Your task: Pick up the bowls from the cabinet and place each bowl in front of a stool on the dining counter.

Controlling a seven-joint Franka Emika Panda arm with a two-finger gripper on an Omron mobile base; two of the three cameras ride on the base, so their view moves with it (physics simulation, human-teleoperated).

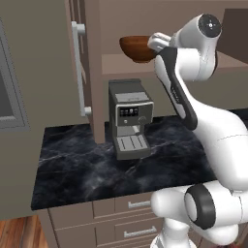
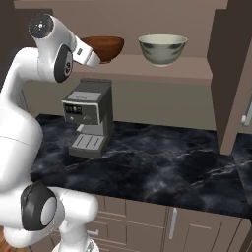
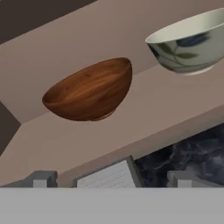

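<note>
Reddish-brown glossy wood: the first bowl, upright on the cabinet shelf, left of its companion. Cream-white ceramic with grey-green mottling and a leaf pattern outside: the second bowl, upright on the same shelf, well apart from the wooden one. Gripper: raised to shelf height just in front of the wooden bowl, not touching it, fingers spread wide with nothing between them. Cabinet door: swung open at the left, long silver bar handle upright. Below the shelf: grey coffee machine standing on the black white-veined marble worktop. Under the worktop: taupe drawers with short silver handles.
</note>
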